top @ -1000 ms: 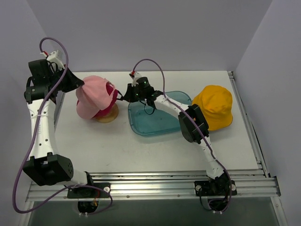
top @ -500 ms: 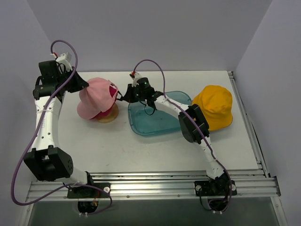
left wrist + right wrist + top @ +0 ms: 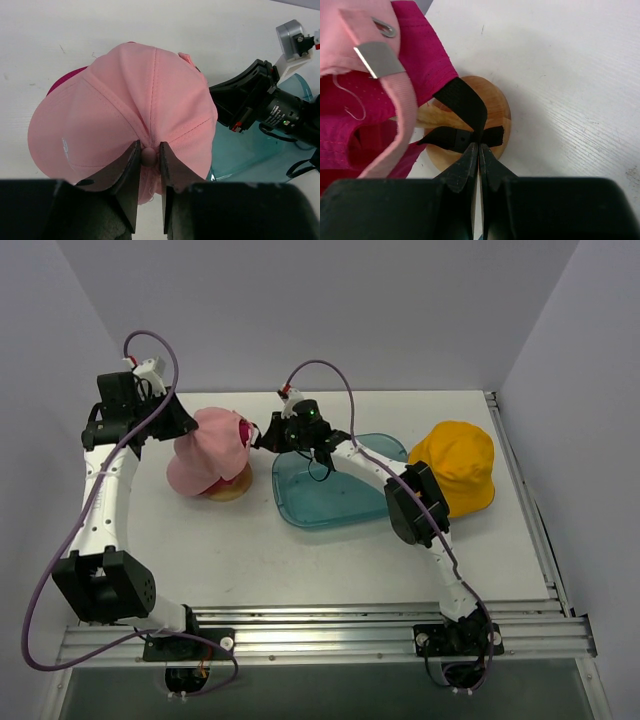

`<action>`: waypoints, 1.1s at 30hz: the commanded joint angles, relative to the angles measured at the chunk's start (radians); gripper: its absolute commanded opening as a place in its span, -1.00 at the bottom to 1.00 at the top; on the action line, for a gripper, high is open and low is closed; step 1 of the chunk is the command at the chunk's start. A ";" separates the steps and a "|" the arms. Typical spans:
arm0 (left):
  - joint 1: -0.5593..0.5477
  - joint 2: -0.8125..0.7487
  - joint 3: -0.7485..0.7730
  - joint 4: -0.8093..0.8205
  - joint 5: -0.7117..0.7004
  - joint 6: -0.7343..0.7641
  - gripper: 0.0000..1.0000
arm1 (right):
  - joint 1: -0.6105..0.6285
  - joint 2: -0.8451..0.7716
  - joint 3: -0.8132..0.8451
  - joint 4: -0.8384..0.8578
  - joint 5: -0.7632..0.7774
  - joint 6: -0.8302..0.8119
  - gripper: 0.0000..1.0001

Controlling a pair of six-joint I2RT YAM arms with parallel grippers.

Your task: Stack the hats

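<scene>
The pale pink hat lies over the magenta hat on the wooden stand at the back left. My left gripper is opening around the button at the pink hat's crown, as the left wrist view shows. My right gripper is shut on the magenta hat's black back strap, above the stand's disc base. The pink hat's strap and metal buckle hang beside the magenta cloth. The yellow-orange hat lies at the right. The grey hat is not in view.
A translucent teal tray lies mid-table under the right arm; its rim also shows in the left wrist view. Walls close in on the left, back and right.
My left arm has moved slightly right and down, carrying the pink hat further over the magenta hat and the stand. My right gripper has edged slightly back, still holding the strap.
</scene>
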 commanded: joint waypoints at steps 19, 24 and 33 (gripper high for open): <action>-0.022 -0.078 -0.105 0.093 -0.125 -0.101 0.04 | -0.016 -0.177 -0.075 0.096 -0.012 0.050 -0.67; -0.022 -0.056 -0.082 0.089 -0.118 -0.096 0.04 | -0.017 -0.234 -0.124 0.138 0.015 0.054 -0.45; -0.037 -0.053 -0.020 0.061 -0.141 -0.093 0.07 | -0.005 -0.192 -0.027 0.117 0.018 0.017 -0.12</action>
